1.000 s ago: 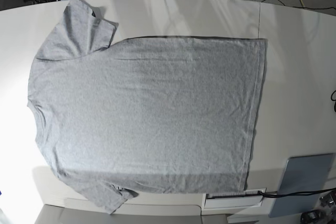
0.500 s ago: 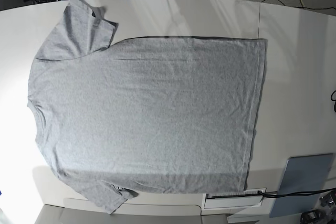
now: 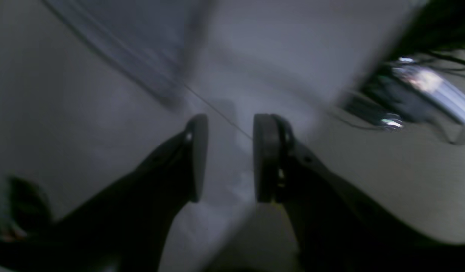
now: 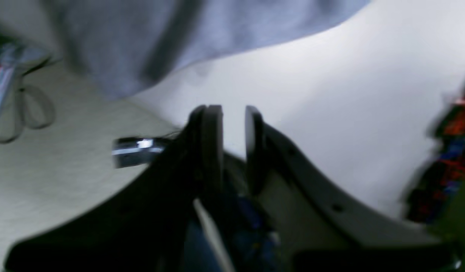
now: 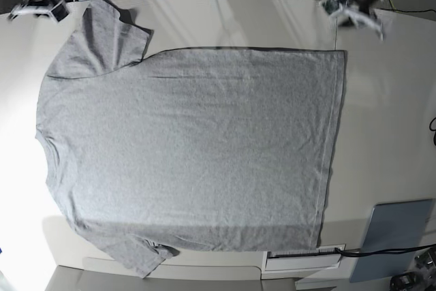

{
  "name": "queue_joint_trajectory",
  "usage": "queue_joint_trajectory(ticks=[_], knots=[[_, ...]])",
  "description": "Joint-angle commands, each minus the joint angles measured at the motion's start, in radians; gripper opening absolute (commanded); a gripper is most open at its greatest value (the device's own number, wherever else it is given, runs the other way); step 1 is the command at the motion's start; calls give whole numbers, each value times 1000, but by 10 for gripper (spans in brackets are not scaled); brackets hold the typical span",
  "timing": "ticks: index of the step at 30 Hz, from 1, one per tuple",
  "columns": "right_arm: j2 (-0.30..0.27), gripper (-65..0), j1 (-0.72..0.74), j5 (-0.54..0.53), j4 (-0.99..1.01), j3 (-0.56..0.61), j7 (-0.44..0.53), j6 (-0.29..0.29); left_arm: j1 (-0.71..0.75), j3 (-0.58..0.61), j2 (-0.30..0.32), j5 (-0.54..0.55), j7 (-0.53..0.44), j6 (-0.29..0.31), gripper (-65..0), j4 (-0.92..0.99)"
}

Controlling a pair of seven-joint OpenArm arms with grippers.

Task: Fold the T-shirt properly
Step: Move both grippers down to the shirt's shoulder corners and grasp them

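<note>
Two grippers hovering off the far table edge: left gripper [image 3: 230, 158] parted, right gripper [image 4: 232, 145] slightly parted, both empty. T-shirt [image 5: 191, 155] spread flat, plain side up, probably awaiting corner grabs.

T-shirt [image 5: 191, 155] heather-grey, short-sleeved, spread flat and unfolded on the table, plain grey side up. Neck end toward base view's left, hem along the right; one sleeve at upper left, the other at lower left by the table's near edge. Light wrinkles only.
</note>
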State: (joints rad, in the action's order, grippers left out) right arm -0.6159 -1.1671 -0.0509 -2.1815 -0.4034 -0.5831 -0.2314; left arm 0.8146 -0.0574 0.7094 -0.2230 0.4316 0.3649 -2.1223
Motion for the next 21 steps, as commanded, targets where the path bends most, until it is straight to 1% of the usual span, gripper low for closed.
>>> queue_joint_trajectory(ticks=[1,3,5,6,7,9,12,13,17,21], knots=[[-8,-538,-10,12,-26,-28,10,12,-24,-4,14,-2,-7,8,-432,-5],[-8,-538,-10,26,-43,-58,7,12,-80,-4,14,-2,-33,59,-432,19],[-8,-538,-10,26,-52,-80,8,12,-123,-3,14,-2,-93,110,-429,53],[-8,-538,-10,26,-56,-86,7,12,-143,-3,14,-2,-127,131,-420,76],[-8,-538,-10,28,-58,-90,7,12,-163,-3,14,-3,-153,136,-408,101],[-8,-538,-10,50,-58,-89,7,12,-208,14,14,-4,-162,130,-388,150],[-8,-538,-10,79,-58,-89,7,13,-278,83,14,-50,-162,122,-385,213],[-8,-538,-10,79,-58,-89,7,13,-300,114,14,-73,-162,108,-385,233],[-8,-538,-10,97,-58,-89,-13,13,-370,230,14,-151,-132,17,-385,311],[-8,-538,-10,143,-58,-89,-12,15,-425,294,14,-188,-133,-3,-386,371]])
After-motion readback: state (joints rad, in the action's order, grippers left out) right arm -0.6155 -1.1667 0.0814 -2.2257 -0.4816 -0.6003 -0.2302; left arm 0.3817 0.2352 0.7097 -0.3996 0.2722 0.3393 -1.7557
